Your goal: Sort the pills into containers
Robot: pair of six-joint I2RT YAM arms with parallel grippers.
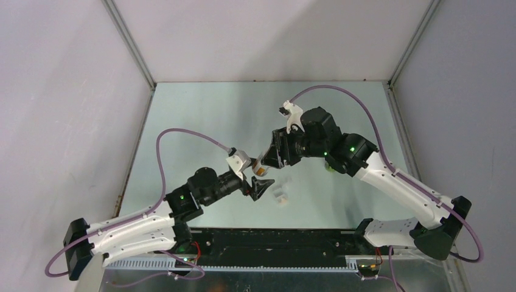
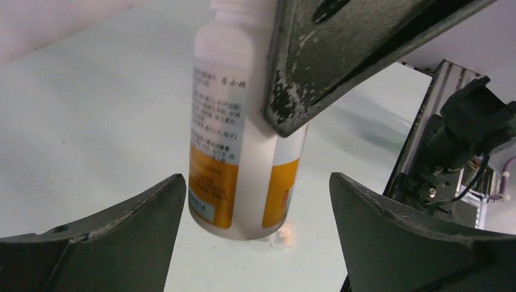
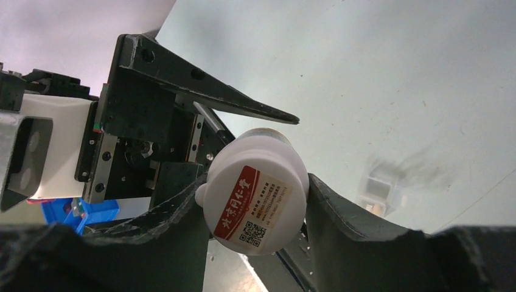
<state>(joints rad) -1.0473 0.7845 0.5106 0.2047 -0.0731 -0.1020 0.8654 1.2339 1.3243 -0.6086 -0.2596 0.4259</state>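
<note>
Over the pale green table (image 1: 213,115), the right jaws grip a white plastic pill bottle (image 2: 222,121) between the wide-open left jaws, so a bump might spill pills past the small whitish pill box (image 1: 281,194) lying nearby.

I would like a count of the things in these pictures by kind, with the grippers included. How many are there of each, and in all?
Bottle: 1
Pill box: 1
Grippers: 2 (left gripper, right gripper)
Total: 4
</note>
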